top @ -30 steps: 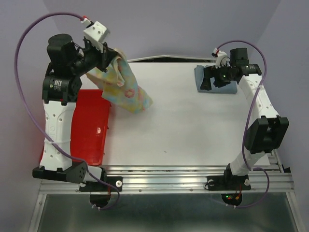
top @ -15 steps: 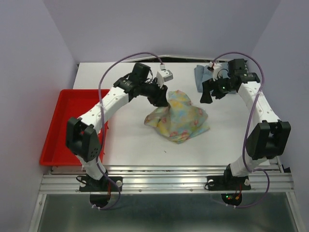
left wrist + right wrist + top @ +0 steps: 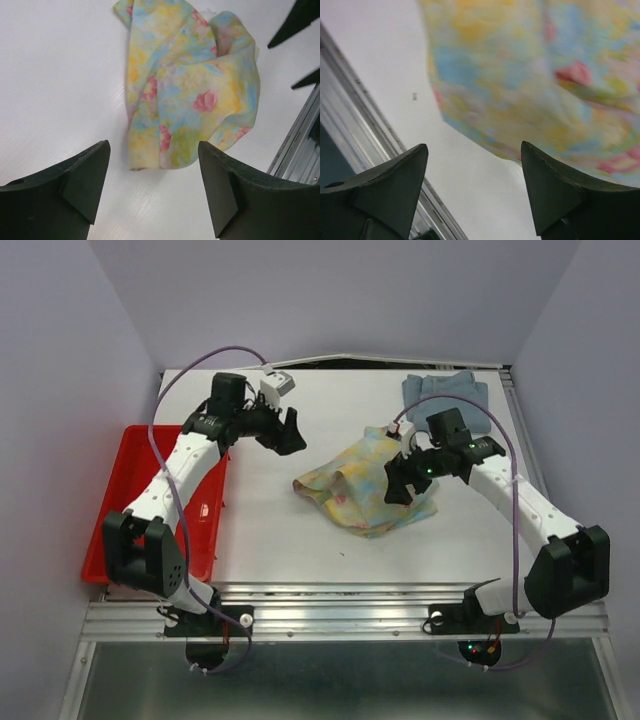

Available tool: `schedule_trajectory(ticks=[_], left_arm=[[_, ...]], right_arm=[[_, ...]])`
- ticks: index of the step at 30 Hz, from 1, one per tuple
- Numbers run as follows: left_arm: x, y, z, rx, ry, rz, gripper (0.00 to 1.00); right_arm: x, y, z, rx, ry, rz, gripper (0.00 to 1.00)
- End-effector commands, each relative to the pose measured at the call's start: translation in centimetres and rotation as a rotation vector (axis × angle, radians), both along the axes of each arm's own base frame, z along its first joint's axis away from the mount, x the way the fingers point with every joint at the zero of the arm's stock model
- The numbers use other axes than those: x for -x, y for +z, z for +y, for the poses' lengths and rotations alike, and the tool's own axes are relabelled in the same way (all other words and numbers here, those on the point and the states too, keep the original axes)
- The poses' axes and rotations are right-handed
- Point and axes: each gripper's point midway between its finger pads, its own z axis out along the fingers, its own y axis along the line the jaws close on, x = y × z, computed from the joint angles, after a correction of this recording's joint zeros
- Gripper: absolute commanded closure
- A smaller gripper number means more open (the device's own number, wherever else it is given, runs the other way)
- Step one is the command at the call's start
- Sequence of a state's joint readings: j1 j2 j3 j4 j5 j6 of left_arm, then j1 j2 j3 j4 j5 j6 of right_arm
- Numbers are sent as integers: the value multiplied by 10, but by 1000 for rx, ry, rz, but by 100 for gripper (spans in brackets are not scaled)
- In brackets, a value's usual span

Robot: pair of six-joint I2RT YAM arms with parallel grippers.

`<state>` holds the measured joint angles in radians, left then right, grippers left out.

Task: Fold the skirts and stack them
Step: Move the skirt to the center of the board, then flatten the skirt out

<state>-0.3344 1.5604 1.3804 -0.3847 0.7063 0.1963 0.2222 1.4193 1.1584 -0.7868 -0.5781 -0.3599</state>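
The floral skirt [image 3: 362, 485] lies crumpled in a loose heap on the white table, right of the middle. My left gripper [image 3: 290, 432] hovers to its upper left, open and empty, apart from the cloth. In the left wrist view the floral skirt [image 3: 190, 95] lies ahead of the left gripper [image 3: 153, 146], with bare table between the jaws. My right gripper [image 3: 397, 480] is open, low over the heap's right side. The right wrist view is blurred: the floral skirt [image 3: 530, 75] fills the frame above the right gripper [image 3: 474, 146]. The folded denim skirt [image 3: 445, 392] rests at the far right.
A red tray [image 3: 130, 510] stands along the table's left side, under the left arm. The metal rail of the table's near edge [image 3: 350, 115] shows close to the right gripper. Bare white table [image 3: 300, 540] lies in front of the heap.
The left gripper carried the floral skirt to the table's middle, let it go and drew back to the left. The right arm left the denim skirt and came over the floral heap.
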Motion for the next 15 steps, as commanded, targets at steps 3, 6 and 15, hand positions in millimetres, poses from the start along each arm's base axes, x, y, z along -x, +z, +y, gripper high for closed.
schedule_trajectory(ticks=[3,6,15], left_arm=[[18,-22,43,21,141,44,16],[25,-56,52,-9,182,105,13],[26,-121,55,-68,215,258,13]], right_arm=[[16,8,40,-17,73,-133,21],[29,-3,56,25,130,-113,23],[19,-33,86,215,184,-262,22]])
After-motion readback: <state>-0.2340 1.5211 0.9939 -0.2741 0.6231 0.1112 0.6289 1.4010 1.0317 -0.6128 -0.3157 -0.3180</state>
